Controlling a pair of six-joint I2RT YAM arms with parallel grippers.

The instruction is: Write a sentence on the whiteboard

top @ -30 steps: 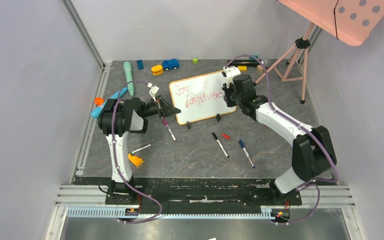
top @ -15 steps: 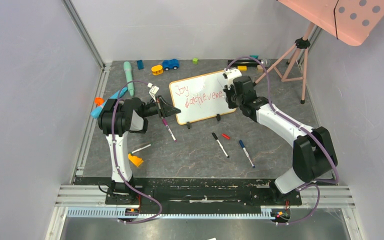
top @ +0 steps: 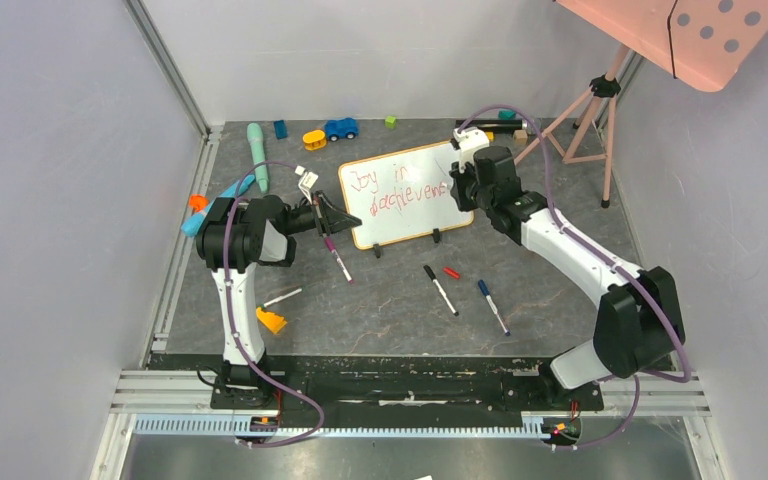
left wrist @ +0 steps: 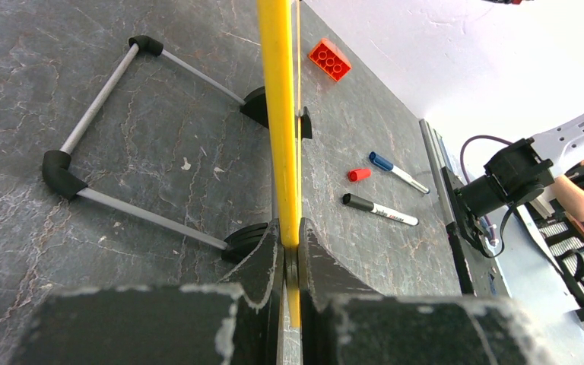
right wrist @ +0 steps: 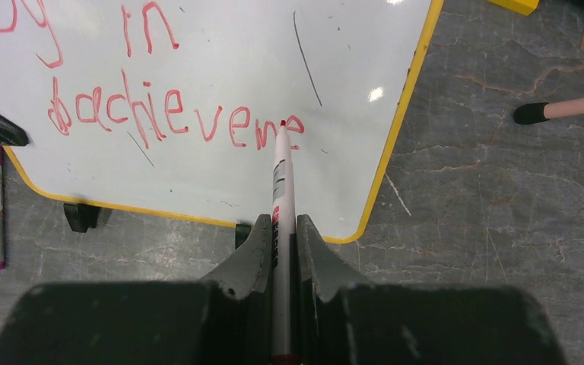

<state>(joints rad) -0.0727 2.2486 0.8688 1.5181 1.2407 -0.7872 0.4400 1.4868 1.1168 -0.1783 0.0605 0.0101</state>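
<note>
Your left arm (top: 232, 290) rises from its base and folds at the elbow, forearm reaching level to the right. Your left gripper (top: 345, 219) is pinched tight on the edge of the whiteboard (left wrist: 280, 91). Your right arm (top: 570, 250) stretches far forward and leftward, wrist tipped down. Your right gripper (right wrist: 280, 226) is clamped around a red marker (right wrist: 280, 171).

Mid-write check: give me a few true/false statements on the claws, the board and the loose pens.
1. The right claw holds a red marker, its tip at the whiteboard. True.
2. The left claw is open, clear of the board. False: it is shut on the whiteboard's frame.
3. The sentence is in blue. False: it is red.
4. A red cap lies beside a black marker. True.
</note>
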